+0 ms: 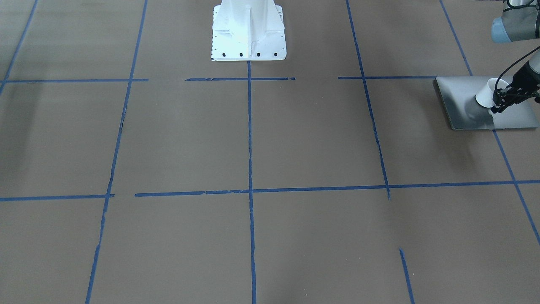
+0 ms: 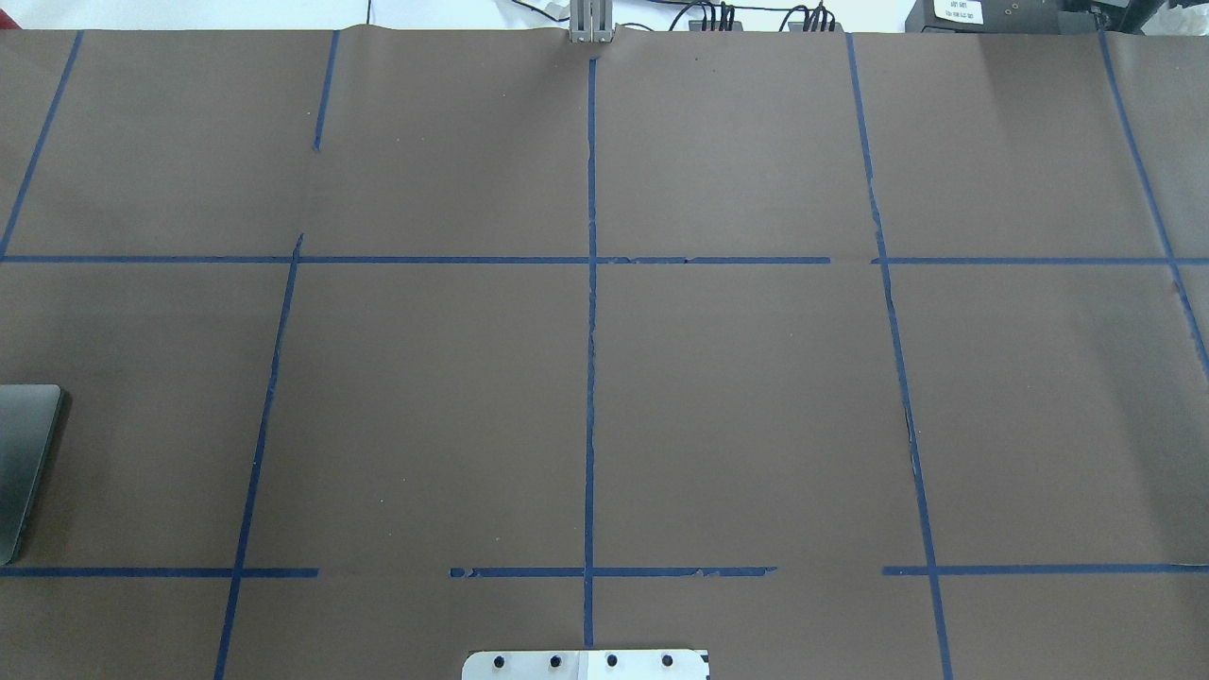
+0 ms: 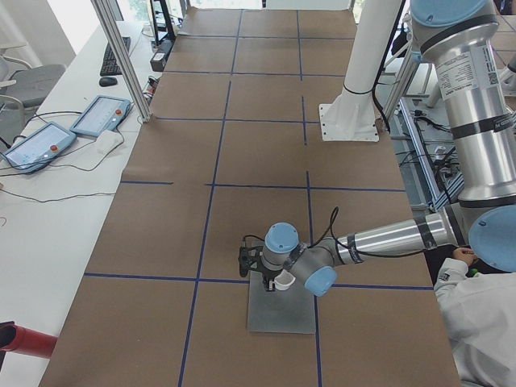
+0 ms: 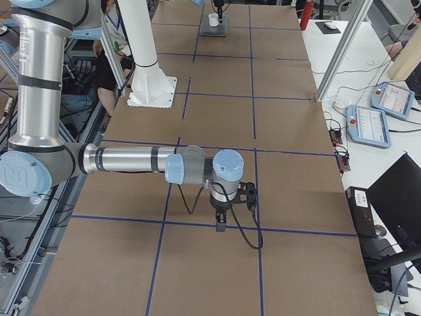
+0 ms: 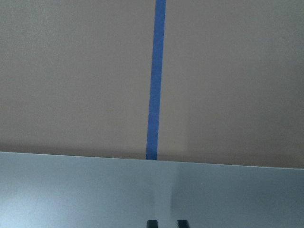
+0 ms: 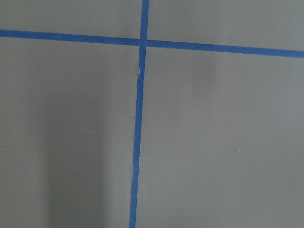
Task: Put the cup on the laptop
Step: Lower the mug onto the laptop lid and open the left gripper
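While in gripper [image 1: 496,101], cup [image 1: 484,96] over laptop [image 1: 456,90].

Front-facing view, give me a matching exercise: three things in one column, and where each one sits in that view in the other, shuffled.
Things: 1 cup; 2 laptop; 3 white robot base.
Places: A top centre; B flat on the table, right edge; C upright in the left arm's jaws, over the laptop.
Pairs: 1-C, 2-B, 3-A.
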### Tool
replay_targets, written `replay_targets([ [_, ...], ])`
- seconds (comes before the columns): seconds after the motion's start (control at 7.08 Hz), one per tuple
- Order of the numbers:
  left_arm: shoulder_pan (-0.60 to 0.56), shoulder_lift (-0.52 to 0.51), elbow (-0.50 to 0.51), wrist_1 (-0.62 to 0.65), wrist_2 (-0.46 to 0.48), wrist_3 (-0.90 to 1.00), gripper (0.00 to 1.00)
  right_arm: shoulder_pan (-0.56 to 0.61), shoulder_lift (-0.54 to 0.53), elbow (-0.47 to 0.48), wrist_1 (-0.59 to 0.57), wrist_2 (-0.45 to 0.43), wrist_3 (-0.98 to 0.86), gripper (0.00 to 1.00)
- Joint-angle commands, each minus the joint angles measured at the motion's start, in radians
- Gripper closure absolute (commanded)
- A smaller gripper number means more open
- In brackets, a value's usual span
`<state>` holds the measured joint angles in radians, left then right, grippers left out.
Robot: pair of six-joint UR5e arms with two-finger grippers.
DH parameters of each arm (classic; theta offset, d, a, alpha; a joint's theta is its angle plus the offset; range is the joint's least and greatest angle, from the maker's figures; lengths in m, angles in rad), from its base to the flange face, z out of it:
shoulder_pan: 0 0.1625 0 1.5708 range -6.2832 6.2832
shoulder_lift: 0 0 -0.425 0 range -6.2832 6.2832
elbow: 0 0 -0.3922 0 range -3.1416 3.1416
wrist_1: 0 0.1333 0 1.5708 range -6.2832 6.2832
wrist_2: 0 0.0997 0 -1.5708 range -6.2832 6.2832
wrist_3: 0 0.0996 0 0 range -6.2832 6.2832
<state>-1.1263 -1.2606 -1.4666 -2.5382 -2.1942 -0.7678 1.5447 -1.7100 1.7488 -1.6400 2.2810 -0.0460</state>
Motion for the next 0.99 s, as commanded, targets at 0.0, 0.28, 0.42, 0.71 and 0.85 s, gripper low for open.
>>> replay_targets([
  [0.0,0.0,0.001,0.005,0.003,-0.004,-0.001,1.0,0.0,0.0,0.0,0.0,0.0,0.0,0.0],
  [0.28,0.0,0.0,0.005,0.001,-0.006,0.004,0.0,0.0,0.001,0.0,0.0,0.0,0.0,0.0],
  [0.42,0.0,0.0,0.002,0.003,-0.006,0.004,0.0,0.0,0.0,0.0,0.0,0.0,0.0,0.0],
  [0.71,-0.01,0.003,-0.046,0.035,-0.031,0.008,0.0,0.0,0.0,0.0,0.0,0.0,0.0,0.0],
  [0.85,-0.023,0.013,-0.075,0.059,-0.077,0.049,0.0,0.0,0.0,0.0,0.0,0.0,0.0,0.0],
])
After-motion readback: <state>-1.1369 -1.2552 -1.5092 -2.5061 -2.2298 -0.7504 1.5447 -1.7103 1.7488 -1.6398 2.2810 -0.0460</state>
